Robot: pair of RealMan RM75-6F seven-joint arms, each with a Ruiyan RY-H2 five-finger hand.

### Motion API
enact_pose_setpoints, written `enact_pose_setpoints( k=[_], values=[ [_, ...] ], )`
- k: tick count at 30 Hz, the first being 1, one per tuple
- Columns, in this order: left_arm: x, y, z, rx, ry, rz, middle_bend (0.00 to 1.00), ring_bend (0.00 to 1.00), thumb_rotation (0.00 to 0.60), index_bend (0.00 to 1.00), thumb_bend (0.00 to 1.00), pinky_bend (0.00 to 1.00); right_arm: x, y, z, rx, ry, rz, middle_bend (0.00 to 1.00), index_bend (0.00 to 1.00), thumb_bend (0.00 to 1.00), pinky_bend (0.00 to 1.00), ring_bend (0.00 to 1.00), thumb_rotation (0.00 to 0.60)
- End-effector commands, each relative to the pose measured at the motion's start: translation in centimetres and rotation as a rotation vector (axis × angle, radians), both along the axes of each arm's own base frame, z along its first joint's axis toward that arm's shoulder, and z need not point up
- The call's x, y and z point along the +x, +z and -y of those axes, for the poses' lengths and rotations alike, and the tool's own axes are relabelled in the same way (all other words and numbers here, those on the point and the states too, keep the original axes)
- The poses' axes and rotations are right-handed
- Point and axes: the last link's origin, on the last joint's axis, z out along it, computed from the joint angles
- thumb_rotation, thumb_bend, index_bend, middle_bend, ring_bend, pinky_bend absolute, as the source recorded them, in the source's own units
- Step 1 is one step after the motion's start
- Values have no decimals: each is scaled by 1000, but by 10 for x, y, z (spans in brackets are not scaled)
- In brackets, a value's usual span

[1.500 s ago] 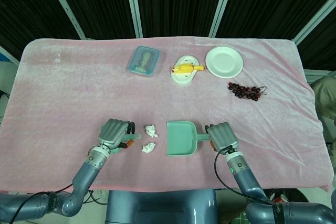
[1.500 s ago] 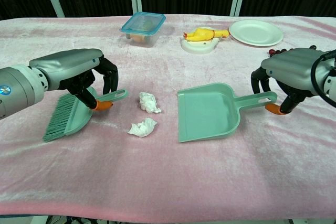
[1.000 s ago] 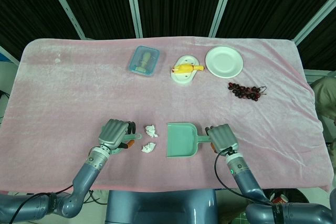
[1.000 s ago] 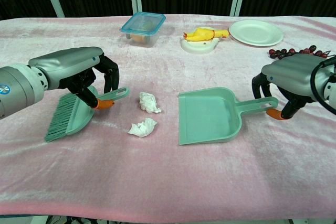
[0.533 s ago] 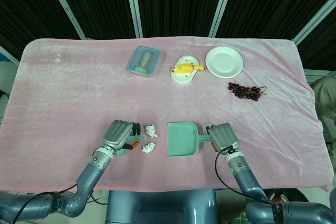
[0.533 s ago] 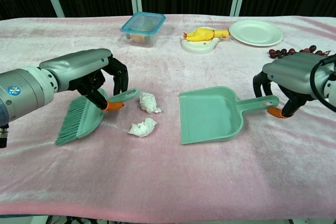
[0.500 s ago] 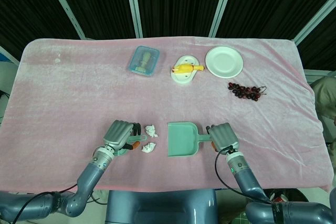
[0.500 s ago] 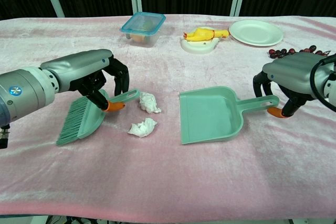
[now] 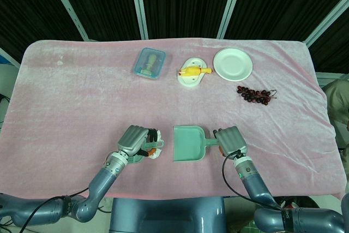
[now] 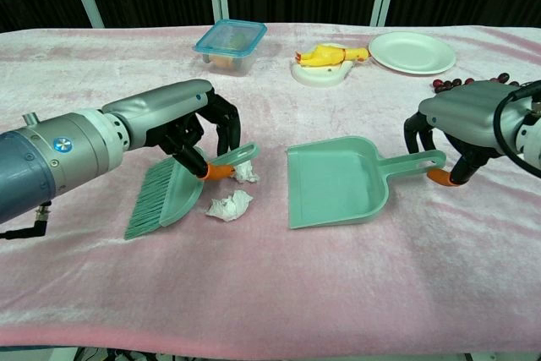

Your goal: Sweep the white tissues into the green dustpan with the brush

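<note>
Brush (image 10: 173, 190) is grasped in my left hand (image 10: 199, 128), bristles just left of the white tissues (image 10: 230, 205). Tissues lie between brush and green dustpan (image 10: 334, 182), so I judge the sweep runs rightward. My right hand (image 10: 461, 124) grasps the dustpan handle.

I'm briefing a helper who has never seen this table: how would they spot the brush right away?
Start at the pink cloth covering the table and go to its near edge, where the green dustpan lies. Left of it, past two white tissues, the left hand grips the brush. It matches the dustpan's green, but it alone has a fan of bristles pointing down toward the cloth.
</note>
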Motion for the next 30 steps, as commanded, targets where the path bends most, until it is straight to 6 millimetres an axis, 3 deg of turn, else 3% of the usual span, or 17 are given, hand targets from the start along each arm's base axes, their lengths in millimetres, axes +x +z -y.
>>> enact_pose_setpoints(
  k=[1, 9, 21, 30],
  values=[
    [7, -5, -2, -12, -12, 9, 692, 858, 600, 659, 422, 999, -1, 0, 0, 4, -5, 4, 536, 616, 463, 766, 659, 600],
    [37, -27, -9, -16, -37, 92, 693, 858, 600, 659, 422, 999, -1, 0, 0, 7, -13, 14, 535, 616, 465, 766, 658, 600],
    [114, -55, -16, -4, -144, 232, 692, 858, 600, 657, 422, 999, 0, 5, -2, 1, -18, 13, 536, 616, 467, 767, 658, 600],
    [150, -46, -17, 28, -216, 337, 690, 858, 600, 652, 422, 999, 1, 7, -1, -2, -15, 11, 536, 616, 467, 766, 659, 600]
  ],
)
